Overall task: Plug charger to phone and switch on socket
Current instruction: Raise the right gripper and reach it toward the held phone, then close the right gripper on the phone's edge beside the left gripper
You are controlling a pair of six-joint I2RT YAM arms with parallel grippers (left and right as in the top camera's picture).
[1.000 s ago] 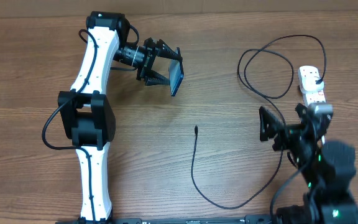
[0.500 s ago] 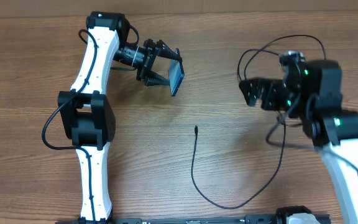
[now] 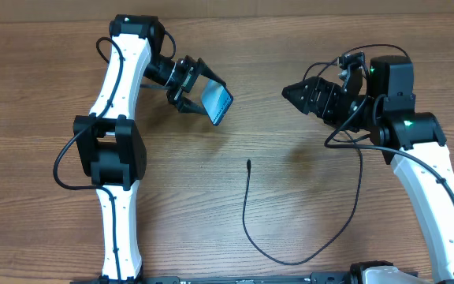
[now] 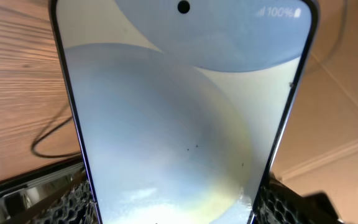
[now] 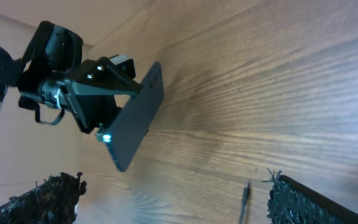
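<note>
The left pincer (image 3: 198, 89) is clenched on the phone (image 3: 217, 102) across its long edges, holding it off the table (image 3: 38, 79), probably to present it for plugging; the phone's long axis runs out from the pincer, camera-hole end farthest out, lit screen tilted upward; below and just right of the phone, the charger (image 3: 245, 207) lies on the wood, its connector tip (image 3: 248, 163) pointing up toward the phone; well right of the phone, the right pincer (image 3: 296, 92) hangs released and empty, aimed at it; the socket is not visible.
</note>
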